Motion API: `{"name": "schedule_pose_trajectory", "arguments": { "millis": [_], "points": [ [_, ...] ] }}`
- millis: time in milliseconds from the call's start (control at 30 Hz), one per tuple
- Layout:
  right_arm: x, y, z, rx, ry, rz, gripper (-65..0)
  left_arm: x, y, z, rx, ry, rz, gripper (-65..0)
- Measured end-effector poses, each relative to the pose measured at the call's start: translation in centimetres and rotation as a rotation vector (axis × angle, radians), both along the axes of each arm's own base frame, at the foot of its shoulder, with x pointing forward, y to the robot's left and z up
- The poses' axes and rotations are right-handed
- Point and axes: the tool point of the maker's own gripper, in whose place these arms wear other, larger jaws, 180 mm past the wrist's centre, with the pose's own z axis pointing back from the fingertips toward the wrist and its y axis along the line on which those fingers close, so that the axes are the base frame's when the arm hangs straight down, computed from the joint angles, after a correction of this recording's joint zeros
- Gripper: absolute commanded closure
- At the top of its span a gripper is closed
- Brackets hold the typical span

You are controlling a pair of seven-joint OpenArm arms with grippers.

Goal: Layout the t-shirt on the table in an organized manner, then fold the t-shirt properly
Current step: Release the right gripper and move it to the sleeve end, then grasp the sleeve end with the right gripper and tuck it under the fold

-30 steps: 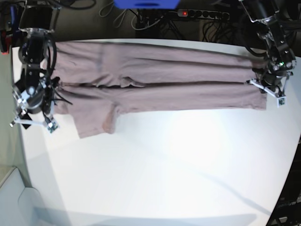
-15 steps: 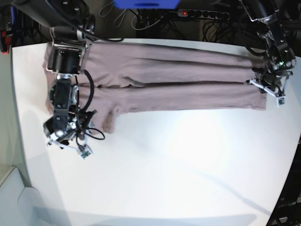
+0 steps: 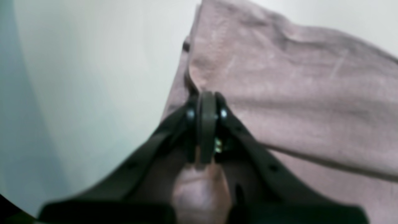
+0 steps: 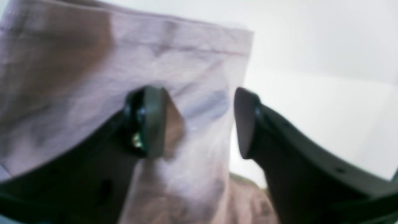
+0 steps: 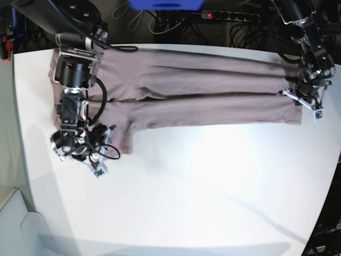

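The dusty-pink t-shirt (image 5: 202, 85) lies stretched lengthwise across the far half of the white table (image 5: 186, 192), with a long fold line along its middle. My left gripper (image 5: 301, 101) sits at the shirt's right end. In the left wrist view this gripper (image 3: 206, 124) is shut on the t-shirt (image 3: 295, 93), pinching its edge. My right gripper (image 5: 93, 160) hangs over the sleeve at the shirt's lower left. In the right wrist view its jaws (image 4: 199, 121) stand open, astride the sleeve's (image 4: 192, 71) hemmed corner, with cloth between the fingers (image 4: 152, 121).
A power strip (image 5: 229, 16) with a red light, cables and a blue object (image 5: 165, 4) lie behind the table's far edge. The table's left edge curves close to my right arm. A pale box corner (image 5: 13, 224) shows at the lower left.
My right arm swung from the table's left edge onto the sleeve, and its jaws have narrowed around the sleeve corner. The left gripper and the shirt's right end stayed still.
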Motion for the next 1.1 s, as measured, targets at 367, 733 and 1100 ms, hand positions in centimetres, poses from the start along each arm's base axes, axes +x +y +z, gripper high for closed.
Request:
{"name": "schedule_pose_trajectory", "arguments": {
  "millis": [367,733,1100],
  "points": [
    [-1.1,-0.4,-0.3,0.001,-0.015,-0.005,0.0,0.0,0.0,0.0,0.0,0.0,0.0,-0.2],
    [-3.9,-6.0,7.1,-0.273,-0.076,-0.119,0.0,0.1,0.0,0.0,0.003,0.0,-0.002,-0.2],
    [-4.9,-4.6,6.0,-0.29,0.02,-0.101,-2.9,0.2,0.0,0.1,0.002,-0.003,-0.001,-0.2]
  ]
}}
